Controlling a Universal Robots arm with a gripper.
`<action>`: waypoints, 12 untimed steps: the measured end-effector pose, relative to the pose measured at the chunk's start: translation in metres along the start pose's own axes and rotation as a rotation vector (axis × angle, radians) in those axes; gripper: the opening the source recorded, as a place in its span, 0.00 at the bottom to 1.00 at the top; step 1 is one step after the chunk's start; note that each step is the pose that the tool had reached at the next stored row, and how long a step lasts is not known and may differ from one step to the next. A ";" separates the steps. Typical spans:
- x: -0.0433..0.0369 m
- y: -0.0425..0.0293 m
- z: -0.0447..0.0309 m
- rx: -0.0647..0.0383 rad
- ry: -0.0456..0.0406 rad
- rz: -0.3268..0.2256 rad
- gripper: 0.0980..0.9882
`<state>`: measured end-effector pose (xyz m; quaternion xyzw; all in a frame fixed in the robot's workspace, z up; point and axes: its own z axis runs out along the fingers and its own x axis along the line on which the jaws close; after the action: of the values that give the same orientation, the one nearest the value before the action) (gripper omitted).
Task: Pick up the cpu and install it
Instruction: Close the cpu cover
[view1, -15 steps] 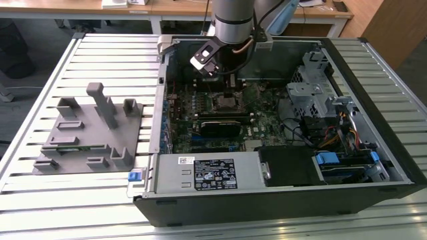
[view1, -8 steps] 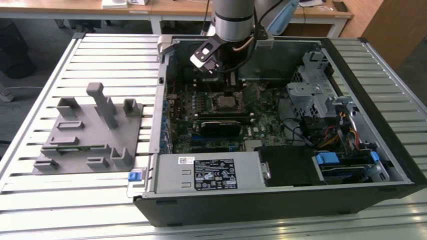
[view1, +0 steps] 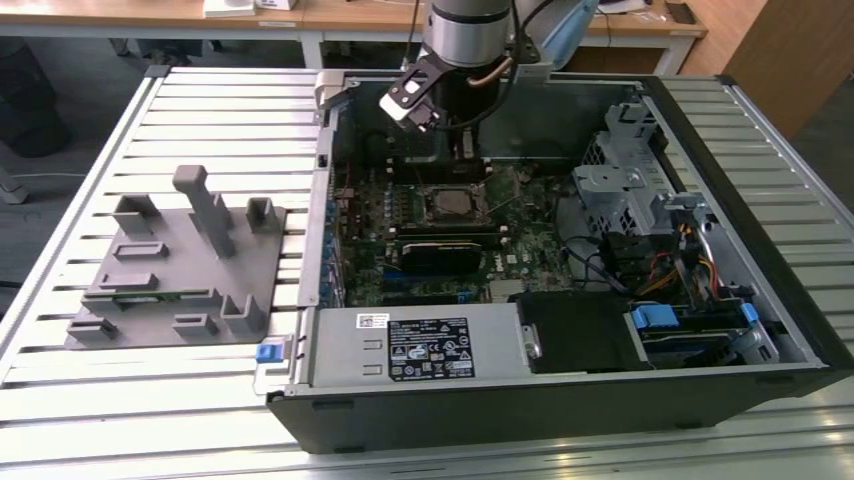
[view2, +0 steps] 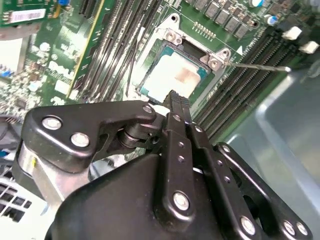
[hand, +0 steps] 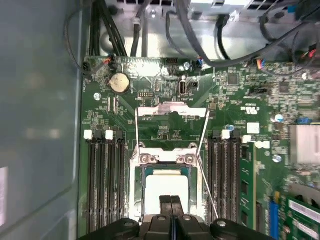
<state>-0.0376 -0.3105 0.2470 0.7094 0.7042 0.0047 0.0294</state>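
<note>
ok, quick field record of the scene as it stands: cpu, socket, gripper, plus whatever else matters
cpu: flat in the motherboard socket, silver top up
load plate: swung open, off the socket
gripper: fingers shut together, nothing between them, tips over the cpu; contact cannot be told
memory slots: black rows on both sides of the socket
computer case: open, lying on the slatted table
fixture: grey plastic, on the table at the exterior view's left of the case

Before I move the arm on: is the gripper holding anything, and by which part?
Nothing is held. The gripper is shut on nothing, poised over the cpu, which lies in the motherboard socket.
</note>
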 end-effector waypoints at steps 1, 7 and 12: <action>-0.0002 0.0002 -0.0049 0.000 0.0000 0.000 0.03; -0.0015 0.0015 -0.0315 0.000 0.0002 0.000 0.03; -0.0031 0.0015 -0.0316 0.000 -0.0001 0.000 0.03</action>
<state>-0.0376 -0.3125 0.2787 0.7094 0.7042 0.0047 0.0294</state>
